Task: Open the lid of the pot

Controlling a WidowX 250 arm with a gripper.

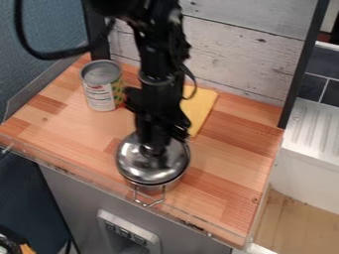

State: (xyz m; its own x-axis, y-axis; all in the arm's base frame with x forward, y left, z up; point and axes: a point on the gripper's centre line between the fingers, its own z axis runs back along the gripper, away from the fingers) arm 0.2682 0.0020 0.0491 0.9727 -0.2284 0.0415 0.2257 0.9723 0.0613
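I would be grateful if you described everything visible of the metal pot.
The pot looks like shiny silver metal. It stands upright near the front edge of the wooden counter, covered by a domed, reflective lid that hides its inside. A looped wire handle sticks out at its front side. The black gripper hangs over the lid's middle; whether it touches the lid, I cannot tell.

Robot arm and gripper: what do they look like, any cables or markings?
The arm is black with bulky, angular segments; the gripper is black too. A thick black cable loops at upper left; a thinner dark one bows out beside the arm. I can't make out markings.
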